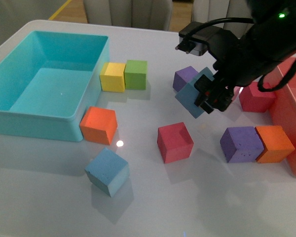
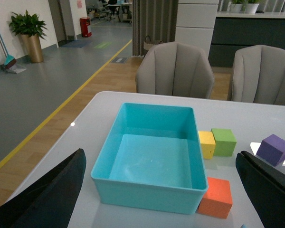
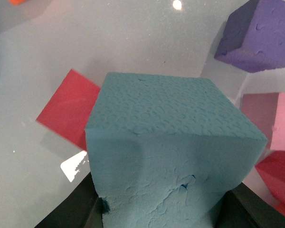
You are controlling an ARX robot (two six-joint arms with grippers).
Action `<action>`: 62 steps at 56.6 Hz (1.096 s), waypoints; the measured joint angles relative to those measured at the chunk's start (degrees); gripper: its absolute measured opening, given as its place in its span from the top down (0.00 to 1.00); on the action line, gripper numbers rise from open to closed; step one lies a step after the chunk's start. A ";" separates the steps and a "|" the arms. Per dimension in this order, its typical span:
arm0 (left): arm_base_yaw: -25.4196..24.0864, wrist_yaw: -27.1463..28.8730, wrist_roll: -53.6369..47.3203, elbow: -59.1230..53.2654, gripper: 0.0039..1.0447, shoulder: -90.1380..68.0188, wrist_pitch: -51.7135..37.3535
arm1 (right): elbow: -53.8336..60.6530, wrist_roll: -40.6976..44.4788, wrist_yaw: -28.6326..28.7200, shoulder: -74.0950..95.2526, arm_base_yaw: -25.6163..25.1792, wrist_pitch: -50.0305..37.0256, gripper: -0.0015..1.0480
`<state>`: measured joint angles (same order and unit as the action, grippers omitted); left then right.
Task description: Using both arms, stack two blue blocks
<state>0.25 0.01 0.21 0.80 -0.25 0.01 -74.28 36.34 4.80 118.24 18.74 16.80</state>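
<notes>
A blue block (image 1: 191, 98) is clamped, tilted, in the right gripper (image 1: 207, 96), raised above the worktop (image 1: 212, 197) towards its far right. The second blue block (image 1: 107, 171) is seen near the front edge. The left gripper (image 2: 159, 190) is spread wide, empty.

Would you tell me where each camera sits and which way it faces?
Front: on the body, facing the table; right end effector holding a blue block shows.
Left wrist: facing turquoise bin and chairs; left end effector fingers at edges.
Right wrist: close on the held block, between its fingers.
Front and left wrist share the bin.
</notes>
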 joint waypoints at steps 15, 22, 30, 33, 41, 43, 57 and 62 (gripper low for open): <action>0.00 0.00 0.00 0.00 0.08 0.00 0.00 | -13.11 -4.00 -3.02 10.91 1.88 3.63 0.54; 0.00 0.00 0.00 0.00 0.08 0.00 0.00 | -17.25 -5.11 -3.69 14.53 2.14 5.07 0.54; 0.00 0.00 0.00 0.00 0.08 0.00 0.00 | -20.48 -5.42 -4.85 18.10 2.27 6.05 0.54; 0.00 0.00 0.00 0.00 0.08 0.00 0.00 | -21.46 -5.55 -5.03 19.26 2.27 6.36 0.53; 0.00 0.00 0.00 0.00 0.08 0.00 0.00 | -25.55 -6.60 -5.73 23.82 2.27 7.45 0.52; 0.00 0.00 0.00 0.00 0.08 0.00 0.00 | -26.25 -6.73 -5.90 24.57 2.27 7.78 0.52; 0.00 0.00 0.00 0.00 0.08 0.00 0.00 | -29.66 -6.82 -6.40 28.24 2.67 9.11 0.39; 0.00 0.00 0.00 0.00 0.08 0.00 0.00 | -30.60 -6.80 -6.58 28.87 2.82 9.38 0.32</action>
<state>0.25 0.01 0.21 0.80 -0.25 0.01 -104.88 29.54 -1.78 147.11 21.56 26.17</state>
